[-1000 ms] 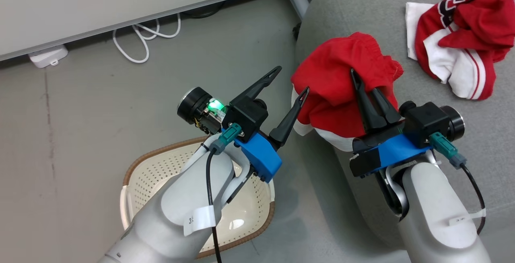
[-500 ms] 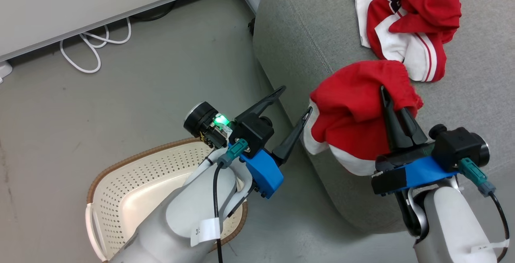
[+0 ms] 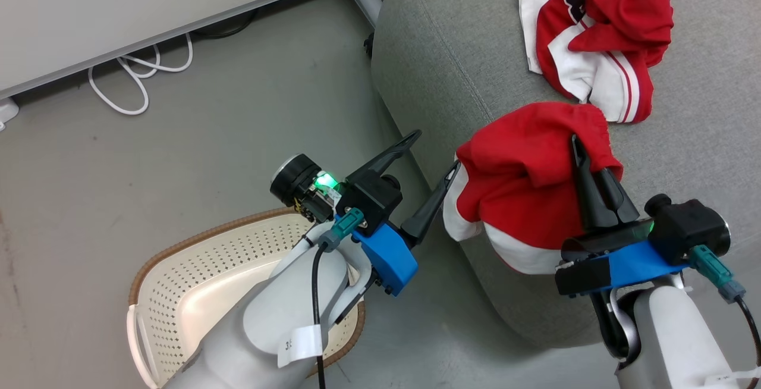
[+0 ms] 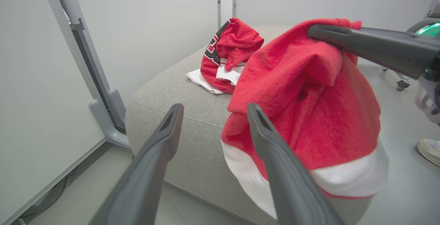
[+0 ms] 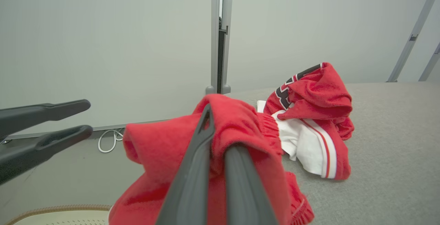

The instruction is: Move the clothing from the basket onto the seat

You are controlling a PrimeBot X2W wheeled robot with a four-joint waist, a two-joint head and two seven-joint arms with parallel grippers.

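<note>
Carrying the red shorts (image 3: 523,187) over the near-left edge of the grey seat (image 3: 475,50).

Far right on the seat, lying crumpled: the red-and-white top (image 3: 600,38). Near left on the floor, the cream basket (image 3: 196,270), half hidden behind the left forearm; no cloth on the part in sight. Expect light, limp, unslippery fabric, sagging from any pinch point; best taken at the gathered elastic waistband, thicker and less apt to slide out. Pinched close to there in the clamped right end effector (image 3: 585,157), white hem drooping past the seat's edge. Left end effector (image 3: 436,148) spread wide, holding nothing, just beside the hanging cloth. Cannot tell whether resting on the seat or hanging clear; exact grip point buried in folds.
</note>
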